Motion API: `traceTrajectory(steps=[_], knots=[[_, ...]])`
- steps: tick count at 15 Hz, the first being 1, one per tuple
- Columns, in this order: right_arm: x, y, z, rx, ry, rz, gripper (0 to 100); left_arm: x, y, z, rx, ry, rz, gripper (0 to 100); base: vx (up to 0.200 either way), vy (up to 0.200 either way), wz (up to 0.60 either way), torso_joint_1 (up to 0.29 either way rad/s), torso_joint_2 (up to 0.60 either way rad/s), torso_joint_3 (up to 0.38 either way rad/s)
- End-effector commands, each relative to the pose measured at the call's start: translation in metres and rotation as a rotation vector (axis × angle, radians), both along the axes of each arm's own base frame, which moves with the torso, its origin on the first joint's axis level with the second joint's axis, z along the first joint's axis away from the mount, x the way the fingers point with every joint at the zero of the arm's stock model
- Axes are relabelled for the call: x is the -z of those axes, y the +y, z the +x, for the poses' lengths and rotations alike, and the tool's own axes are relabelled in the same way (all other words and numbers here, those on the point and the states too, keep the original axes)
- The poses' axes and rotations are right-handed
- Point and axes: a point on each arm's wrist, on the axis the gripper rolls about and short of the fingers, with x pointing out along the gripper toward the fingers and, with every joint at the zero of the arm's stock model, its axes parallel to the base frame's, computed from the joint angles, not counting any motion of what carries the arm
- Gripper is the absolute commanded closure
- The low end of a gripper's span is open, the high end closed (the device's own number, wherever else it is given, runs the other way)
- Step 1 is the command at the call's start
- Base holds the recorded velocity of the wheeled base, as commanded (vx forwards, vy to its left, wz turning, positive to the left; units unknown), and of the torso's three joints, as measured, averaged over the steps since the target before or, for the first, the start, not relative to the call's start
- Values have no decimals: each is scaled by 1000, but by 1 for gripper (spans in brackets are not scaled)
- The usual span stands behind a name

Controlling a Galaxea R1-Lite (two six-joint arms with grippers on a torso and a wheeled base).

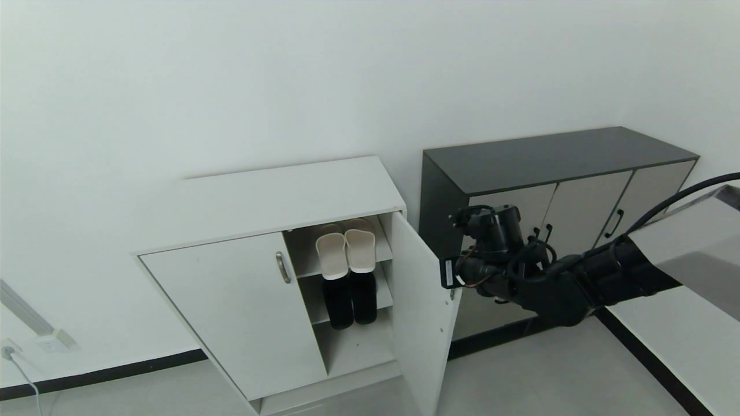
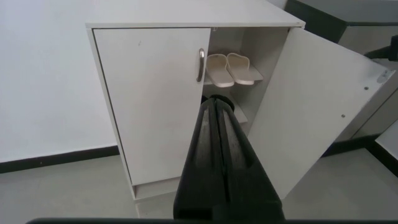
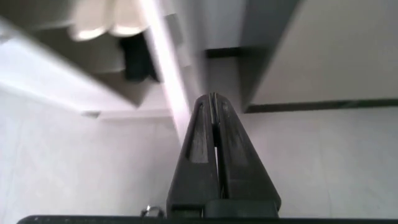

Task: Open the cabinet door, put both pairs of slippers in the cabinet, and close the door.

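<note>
The white cabinet (image 1: pixel 289 196) stands with its right door (image 1: pixel 422 312) swung open and its left door (image 1: pixel 243 312) closed. Inside, a pair of white slippers (image 1: pixel 346 251) rests on the upper shelf, with a pair of black slippers (image 1: pixel 350 300) on the shelf below. My right arm is beside the outer face of the open door, close to its free edge; its gripper (image 3: pixel 214 99) is shut on nothing and points along the door edge (image 3: pixel 168 68). My left gripper (image 2: pixel 216 99) is shut and empty, held in front of the cabinet opening, below the white slippers (image 2: pixel 233 68).
A dark grey cabinet (image 1: pixel 555 156) with closed doors stands right of the white one, just behind the open door. A white surface with a black edge (image 1: pixel 682 329) runs along the right. A wall socket and cable (image 1: pixel 8 349) sit low at the left.
</note>
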Motion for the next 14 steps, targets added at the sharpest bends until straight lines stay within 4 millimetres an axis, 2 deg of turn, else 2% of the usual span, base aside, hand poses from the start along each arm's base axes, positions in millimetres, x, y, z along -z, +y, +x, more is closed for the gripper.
traceTrajectory(steps=[1, 4, 7, 11, 14], knots=[[-10, 17, -33, -81, -6, 5, 100, 0, 0, 0, 0, 0, 0, 100, 0, 0, 0, 0, 0, 0], [-15, 22, -44, -105, -65, 30, 100, 0, 0, 0, -2, 2, 0, 100, 0, 0, 0, 0, 0, 0], [-12, 16, -51, -124, -68, 3, 100, 0, 0, 0, -2, 0, 0, 100, 0, 0, 0, 0, 0, 0], [-7, 23, -60, -155, -69, -6, 100, 0, 0, 0, -2, 2, 0, 100, 0, 0, 0, 0, 0, 0], [0, 28, -72, -188, -49, -21, 100, 0, 0, 0, 0, 0, 0, 100, 0, 0, 600, -2, 1, 6]])
